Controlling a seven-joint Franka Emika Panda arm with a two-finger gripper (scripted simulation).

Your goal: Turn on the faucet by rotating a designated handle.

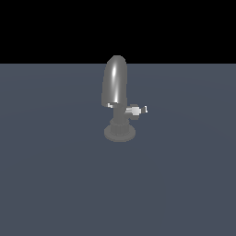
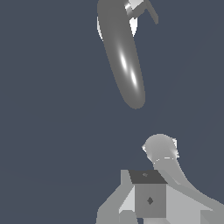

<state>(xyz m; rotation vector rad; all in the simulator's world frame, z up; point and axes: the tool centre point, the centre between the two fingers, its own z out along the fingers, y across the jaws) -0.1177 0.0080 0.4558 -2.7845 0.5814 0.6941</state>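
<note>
The faucet [image 1: 115, 85] is dark grey, with a tall glossy bullet-shaped spout on a short stem and a round ringed base [image 1: 120, 132]. It stands upright in the middle of the exterior view. The handle [image 1: 137, 110] is a small silver stub with a white tip, sticking from the stem toward the exterior view's right. The arm does not show in the exterior view. In the wrist view the spout [image 2: 124, 61] shows from above, with the handle's pale stub [image 2: 136, 6] at its far end. Grey parts of my gripper [image 2: 148, 194] show at the frame's edge, apart from the faucet; its jaws are not clearly visible.
The faucet stands on a flat blue-grey surface [image 1: 55, 175] that fills the lower exterior view. Black background lies behind it. No other objects are in view.
</note>
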